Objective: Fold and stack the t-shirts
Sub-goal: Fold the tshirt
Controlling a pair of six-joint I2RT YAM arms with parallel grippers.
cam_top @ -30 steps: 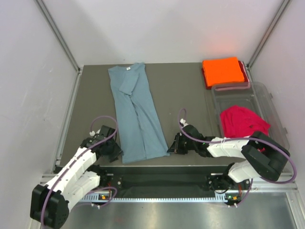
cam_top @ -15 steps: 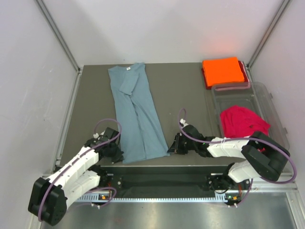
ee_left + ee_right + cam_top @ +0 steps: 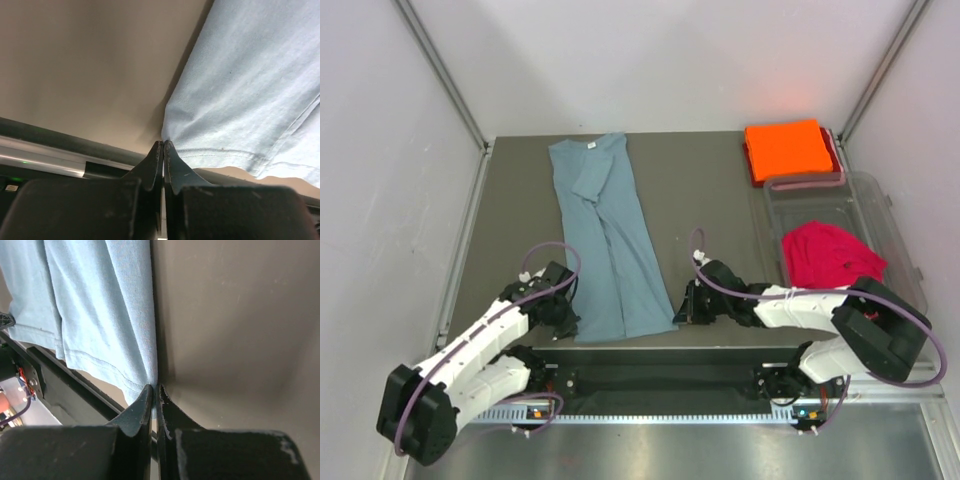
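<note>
Both arms are down low at the near edge. The left gripper (image 3: 163, 145) is clenched on the near left hem corner of the grey-blue t-shirt (image 3: 605, 240), and the right gripper (image 3: 154, 388) is pinched tight on the near right corner. The shirt lies as a long narrow strip, with its collar at the far end and its hem by the arm bases.

Off to the right sits the clear plastic tub (image 3: 880, 205), with the crimson red t-shirt (image 3: 828, 252) crumpled inside it. Just beyond the tub, in the far right corner, the orange t-shirt (image 3: 786, 148) lies folded square, with a dark red edge showing beneath it. The tub's far rim looks pink. None of this touches the blue shirt.

The table (image 3: 510, 220) is matte dark grey, boxed in by white walls and metal corner posts.
</note>
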